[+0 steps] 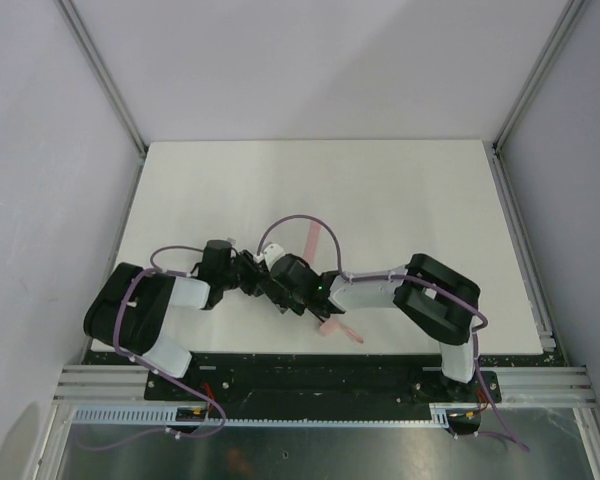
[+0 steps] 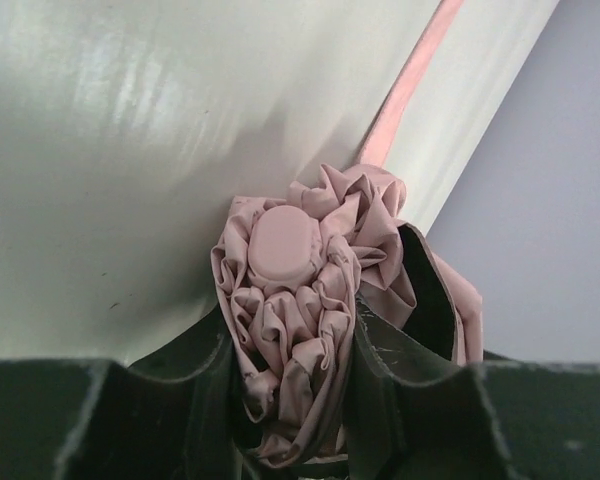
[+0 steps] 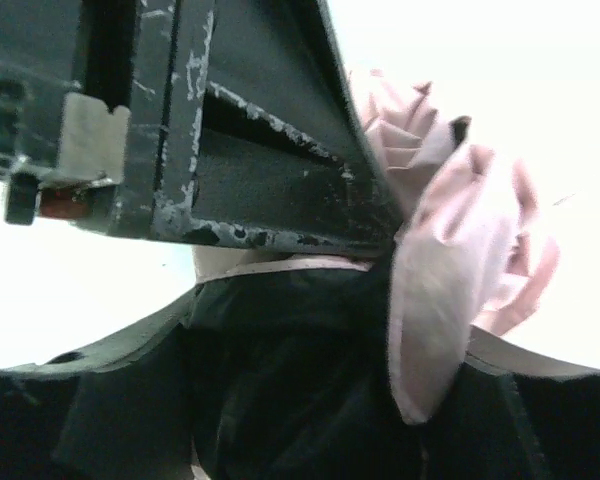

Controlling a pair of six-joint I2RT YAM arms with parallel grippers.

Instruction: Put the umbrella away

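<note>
White counter (image 1: 380, 200) boxed in by plain grey walls (image 1: 40, 150), with metal rails (image 1: 100, 70) running up the corners.

Near the front middle of it, wedged between the two arms: the umbrella (image 2: 300, 330), collapsed, its pale pink fabric bunched in loose pleats around a rounded pink cap (image 2: 283, 245). Seen end-on from the left wrist. Trails a thin pink strap (image 2: 410, 90) away across the counter behind. Shows another pink end from above, poking out toward the near edge. Impossible to tell whether lifted clear of the surface or resting on it.

Left gripper (image 2: 300, 400): fingers (image 2: 405, 390) clamped on the fabric bundle, with pleats squeezed up between them.

Right gripper (image 3: 330, 410): close in from the other side, with a fold of pink cloth lying between its fingers (image 3: 120, 400). Pinching or merely standing around it, cannot tell. Crowded hard against the left gripper's body, which fills the top of the right wrist view.

Likely trouble from here:
- Gripping cloth rather than shaft, so liable to slide or let pleats spill loose under any pull.
- Pulling in different directions, likely to drag the canopy open instead of keeping it tidy.
- Working this close together, prone to knocking one gripper against the other.
- Loose strap, apt to snag or drag along the counter.
</note>
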